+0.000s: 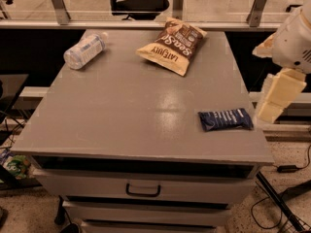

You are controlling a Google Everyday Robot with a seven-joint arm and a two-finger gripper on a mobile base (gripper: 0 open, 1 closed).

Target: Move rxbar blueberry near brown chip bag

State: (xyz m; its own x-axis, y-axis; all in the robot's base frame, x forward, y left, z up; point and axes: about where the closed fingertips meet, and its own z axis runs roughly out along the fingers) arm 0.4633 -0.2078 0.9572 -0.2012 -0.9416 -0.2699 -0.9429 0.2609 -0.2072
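The rxbar blueberry (226, 119) is a small dark navy bar lying flat near the right edge of the grey table (121, 115). The brown chip bag (171, 45) lies at the far middle of the table, brown and tan with large lettering. My gripper (276, 96) hangs off the table's right side, just right of the bar and a little above table height, not touching the bar. The white arm (294, 42) rises above it at the frame's right edge.
A clear plastic bottle (85, 50) lies on its side at the far left of the table. Drawers with a handle (143, 191) are below the front edge. An office chair (138, 1) and a railing stand behind the table.
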